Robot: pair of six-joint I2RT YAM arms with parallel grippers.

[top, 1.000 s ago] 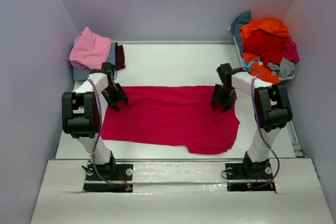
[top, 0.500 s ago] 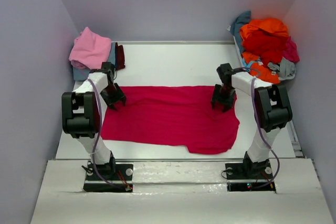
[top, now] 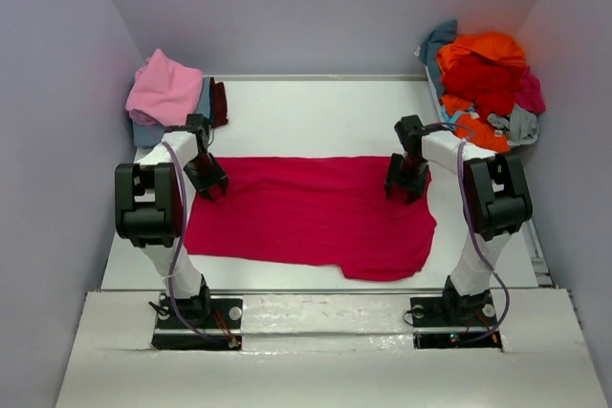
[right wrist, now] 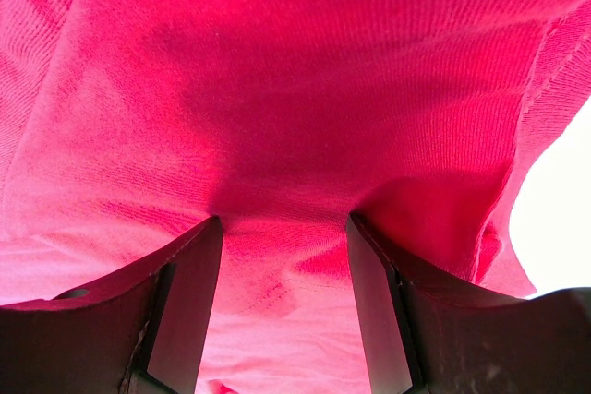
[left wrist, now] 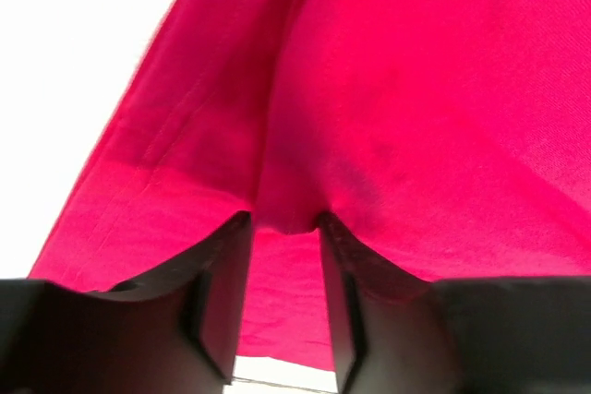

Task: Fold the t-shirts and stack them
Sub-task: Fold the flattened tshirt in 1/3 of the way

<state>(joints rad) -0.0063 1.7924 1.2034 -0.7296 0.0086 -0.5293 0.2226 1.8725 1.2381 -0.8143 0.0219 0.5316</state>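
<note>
Magenta-red tee (top: 306, 212) lies spread flat at the centre of the table (top: 316, 117), long side running 9 to 3 o'clock. Pink-topped stack (top: 164, 88) sits at the table's 10 o'clock corner and the heap of tees (top: 483, 74) at 2 o'clock, both well apart from it.

Left claw (top: 207, 183) is on the tee's 10 o'clock corner. In its wrist view the fingers (left wrist: 217, 292) stand narrow w/ a ridge of cloth between them, touching both sides, so we read it as still closing on the tee.

Right claw (top: 405, 183) is on the 2 o'clock corner. Its fingers are wider apart, tips pressed into the cloth, fabric bulging in the gap but not squeezed, so we call it apart and not yet gripping.

Step, as we judge it: grab both far corners for the first fold toward 6 o'clock.

To do it well:
- Both sides should get a full pinch before any lift. If only one corner is held, the edge will skew.
- Catch both layers if poss.
- Raise both corners evenly and low, then bring them straight to the near hem.
- Watch the 5 o'clock bulge, since that side isn't square.
</note>
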